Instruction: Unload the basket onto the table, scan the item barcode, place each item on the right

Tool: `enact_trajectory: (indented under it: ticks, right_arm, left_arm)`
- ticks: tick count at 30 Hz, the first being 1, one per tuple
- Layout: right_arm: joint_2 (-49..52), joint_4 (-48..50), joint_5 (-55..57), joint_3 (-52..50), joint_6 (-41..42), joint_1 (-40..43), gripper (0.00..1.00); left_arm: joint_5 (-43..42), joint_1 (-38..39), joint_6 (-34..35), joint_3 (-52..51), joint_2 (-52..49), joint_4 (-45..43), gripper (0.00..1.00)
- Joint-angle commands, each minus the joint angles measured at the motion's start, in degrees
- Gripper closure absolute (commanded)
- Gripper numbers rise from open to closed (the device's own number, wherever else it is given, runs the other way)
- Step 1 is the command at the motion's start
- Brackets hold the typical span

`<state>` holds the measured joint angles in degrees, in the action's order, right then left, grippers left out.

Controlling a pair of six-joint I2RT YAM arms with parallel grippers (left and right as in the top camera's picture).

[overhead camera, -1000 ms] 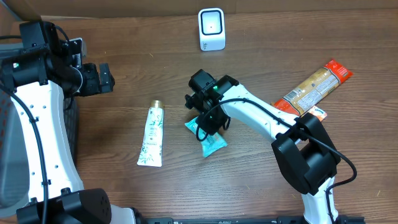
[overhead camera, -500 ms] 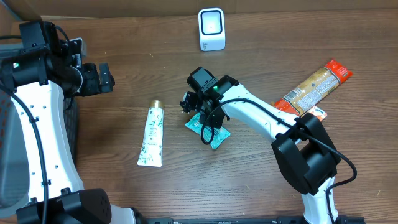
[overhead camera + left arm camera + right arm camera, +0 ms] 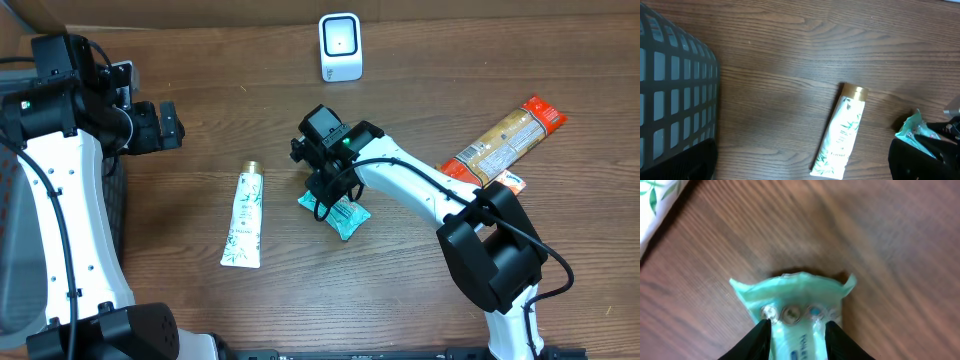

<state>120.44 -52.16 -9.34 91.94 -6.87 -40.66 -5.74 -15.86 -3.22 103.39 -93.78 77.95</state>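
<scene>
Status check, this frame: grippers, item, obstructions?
Left gripper open, idle. Right gripper parted astride teal packet, flat on table. White tube alongside, apart.

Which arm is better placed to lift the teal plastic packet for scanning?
Right: its fingers straddle the teal plastic packet, while the left fingers hover far off beside the grey mesh basket.

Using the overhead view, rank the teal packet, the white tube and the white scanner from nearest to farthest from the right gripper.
1. teal packet: right beneath the right gripper.
2. white tube: lying off toward the left arm's side.
3. white scanner: standing far back, beyond the gripper.
</scene>
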Motion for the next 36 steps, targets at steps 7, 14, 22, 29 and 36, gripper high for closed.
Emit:
enact_trajectory:
  ticks: [7, 14, 22, 29, 36]
  right_arm:
    - [-1.73, 0.28, 12.96, 1.20, 2.34, -6.43, 0.59]
    - [-1.64, 2.45, 21.81, 1.05, -1.05, -11.43, 0.44]
    - [1.31, 3.50, 24.70, 1.01, -4.63, -11.76, 0.42]
    - [4.87, 2.32, 24.52, 1.01, -5.51, -11.78, 0.43]
    - [7.65, 1.95, 24.76, 1.01, -5.05, -11.02, 0.50]
  left_arm:
    - [-0.07, 0.13, -0.87, 0.72, 0.24, -0.22, 0.00]
    - [-0.04, 0.13, -0.87, 0.72, 0.24, -0.22, 0.00]
    - [-0.07, 0.13, -0.87, 0.72, 0.24, -0.22, 0.00]
    - [-0.04, 0.13, -0.87, 0.72, 0.24, -0.22, 0.00]
    - [-0.04, 0.13, -0.87, 0.72, 0.24, -0.22, 0.00]
